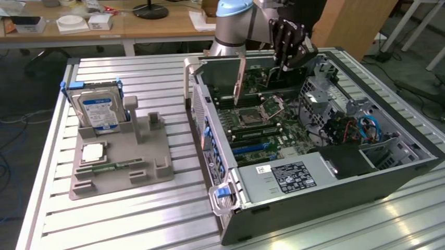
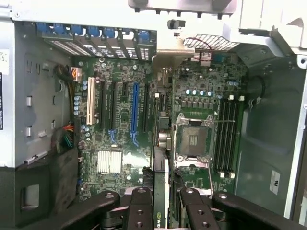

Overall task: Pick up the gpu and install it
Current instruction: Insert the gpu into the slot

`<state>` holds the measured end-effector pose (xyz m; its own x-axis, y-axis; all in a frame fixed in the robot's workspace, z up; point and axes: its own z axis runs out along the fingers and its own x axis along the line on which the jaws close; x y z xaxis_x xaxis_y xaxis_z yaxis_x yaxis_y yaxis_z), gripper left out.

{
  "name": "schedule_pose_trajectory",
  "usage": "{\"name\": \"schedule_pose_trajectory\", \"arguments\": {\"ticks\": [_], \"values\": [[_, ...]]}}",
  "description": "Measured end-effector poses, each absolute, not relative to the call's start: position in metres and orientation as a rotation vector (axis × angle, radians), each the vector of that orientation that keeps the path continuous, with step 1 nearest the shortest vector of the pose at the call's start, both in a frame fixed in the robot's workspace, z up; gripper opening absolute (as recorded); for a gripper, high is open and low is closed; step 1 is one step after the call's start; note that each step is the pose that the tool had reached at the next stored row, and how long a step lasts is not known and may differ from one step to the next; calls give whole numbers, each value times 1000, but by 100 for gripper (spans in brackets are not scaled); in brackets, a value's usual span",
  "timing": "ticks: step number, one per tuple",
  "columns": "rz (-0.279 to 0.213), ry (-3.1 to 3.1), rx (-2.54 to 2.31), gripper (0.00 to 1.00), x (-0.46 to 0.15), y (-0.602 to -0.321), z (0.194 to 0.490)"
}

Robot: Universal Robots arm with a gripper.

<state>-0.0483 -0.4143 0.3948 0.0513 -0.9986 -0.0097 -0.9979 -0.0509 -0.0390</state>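
Closed partway on the gpu (image 2: 160,175): black fingers (image 2: 141,211), one against each face of the thin green card. Held on edge inside the open computer case (image 1: 334,192), above the motherboard (image 1: 261,130). Cannot tell whether seated in a slot, touching one or just clear of it.

From the wrist view, card seen edge-on, running lengthwise away from the fingers toward the rear wall of the case. Lined up between the long blue slot (image 2: 135,112) and the CPU socket (image 2: 193,140), closer to the socket side. Silver end bracket (image 2: 169,48) at the far end of the card, close to the rear wall of the case, beside the row of blue slot clips (image 2: 91,31).

From the exterior view, case lying on its side, open face up, with the arm (image 1: 233,21) reaching down into its far part.

Also inside the case:
- white slot (image 2: 90,100), beyond the blue slot from the card
- finned silver heat sink (image 2: 109,161), near the fingers' end of those slots
- memory slots (image 2: 226,134), on the other side of the socket from the card
- blue cables (image 1: 368,127)
- labelled silver box (image 1: 292,177), at the near end of the case in the exterior view

Outside the case, to the exterior view's left of it, on the same slatted metal desk (image 1: 139,229):
- grey holder (image 1: 156,172)
- hard drive (image 1: 101,107) with a blue-and-white label, standing upright at the far end of the holder
- square chip (image 1: 93,152), lying flat
- narrow green memory stick (image 1: 104,169), just beside the chip
- all three well apart from the fingers
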Motion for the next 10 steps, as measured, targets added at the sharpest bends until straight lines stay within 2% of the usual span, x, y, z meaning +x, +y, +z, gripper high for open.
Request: {"name": "schedule_pose_trajectory", "arguments": {"ticks": [10], "values": [[-31, 2165, -2228, 26, -48, -424, 383]]}}
